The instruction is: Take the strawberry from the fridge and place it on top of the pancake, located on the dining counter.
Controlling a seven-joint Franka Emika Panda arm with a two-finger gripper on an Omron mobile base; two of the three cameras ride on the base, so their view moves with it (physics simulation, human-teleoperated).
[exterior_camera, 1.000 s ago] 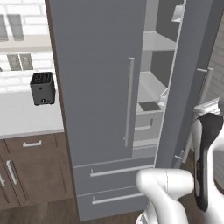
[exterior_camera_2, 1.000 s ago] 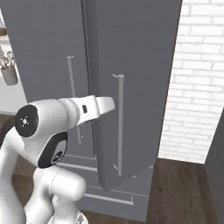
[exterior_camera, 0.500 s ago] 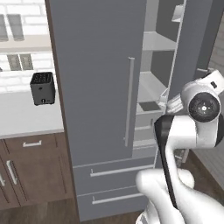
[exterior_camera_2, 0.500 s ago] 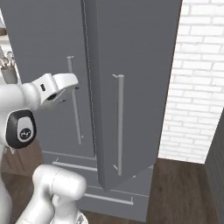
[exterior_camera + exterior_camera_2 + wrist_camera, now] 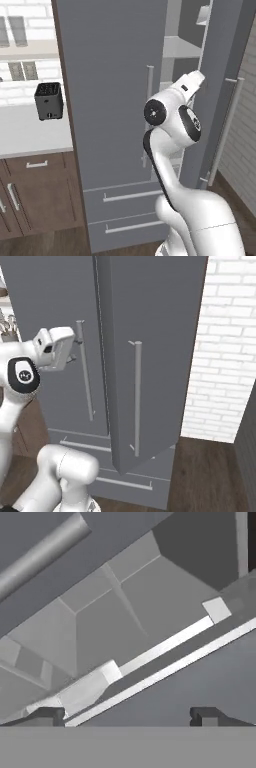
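The fridge [image 5: 110,100] is tall and matte grey; its left door is closed and its right door [image 5: 225,75] stands ajar, showing pale shelves [image 5: 182,47] in the gap. My gripper [image 5: 75,350] is raised to mid-door height, just in front of the left door's bar handle [image 5: 86,376] and pointing into the gap. In the hand view the gripper [image 5: 127,716] is open, its two fingertips [image 5: 50,714] far apart with nothing between them, facing a tilted pale shelf edge [image 5: 165,644] and the silver handle [image 5: 40,552]. The strawberry, the pancake and the dining counter are out of view.
A black toaster [image 5: 49,100] sits on the pale counter [image 5: 25,135] left of the fridge, above brown cabinets [image 5: 35,195]. A white brick wall [image 5: 225,356] stands close to the right of the open door. Dark wood floor [image 5: 210,476] lies below.
The arm has swung left and a little up from the right door's handle, and the hand now sits at the gap between the fridge doors. The jaws have stayed wide apart.
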